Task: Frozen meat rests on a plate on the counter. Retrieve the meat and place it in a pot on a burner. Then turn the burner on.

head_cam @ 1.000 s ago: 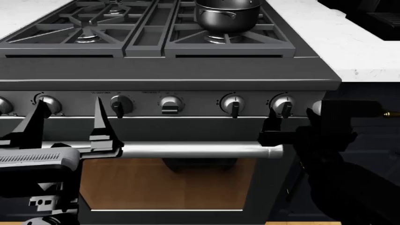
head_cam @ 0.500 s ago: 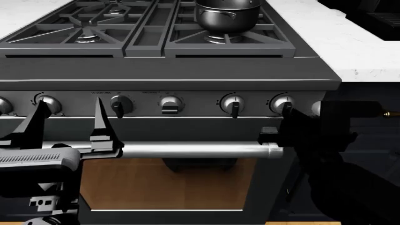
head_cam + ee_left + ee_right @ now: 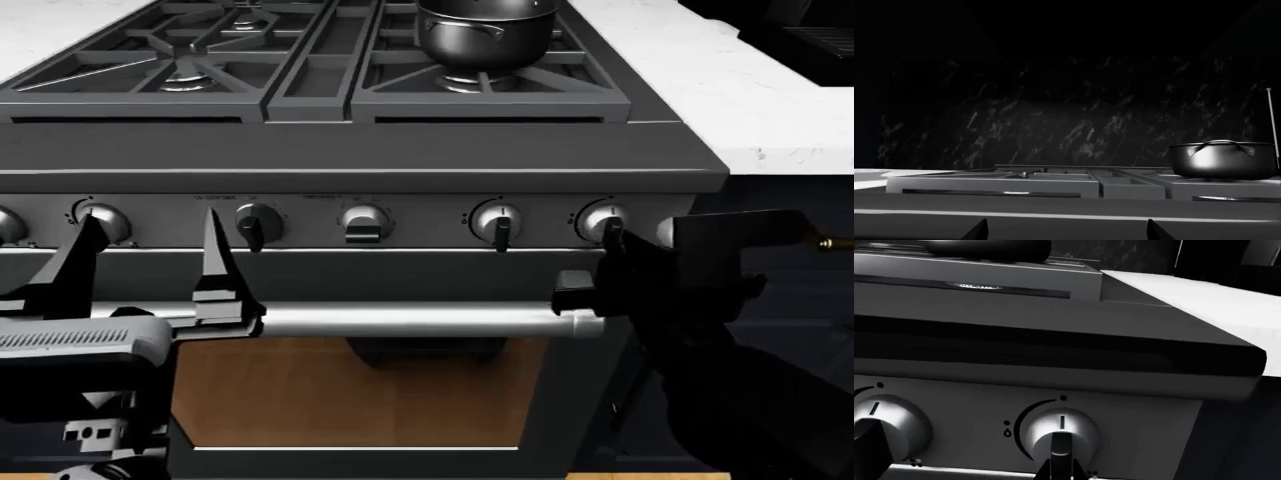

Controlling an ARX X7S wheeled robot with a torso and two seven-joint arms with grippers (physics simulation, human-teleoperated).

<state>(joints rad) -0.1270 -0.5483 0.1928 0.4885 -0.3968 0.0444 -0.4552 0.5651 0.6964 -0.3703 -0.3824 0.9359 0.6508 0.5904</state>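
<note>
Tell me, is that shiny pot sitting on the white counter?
No, the pot stands on the stove's dark grate, over a burner, with the white counter off to its side.

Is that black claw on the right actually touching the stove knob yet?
Cannot tell. In the head view the right gripper overlaps the rightmost knob, hiding any gap. In the right wrist view a dark fingertip lies over the knob's lower edge, but contact isn't plain.

A shiny dark steel pot (image 3: pixel 486 33) with short side handles was seen upright on a grated burner (image 3: pixel 470 80), well beyond the right gripper's fingers (image 3: pixel 575 290).
</note>
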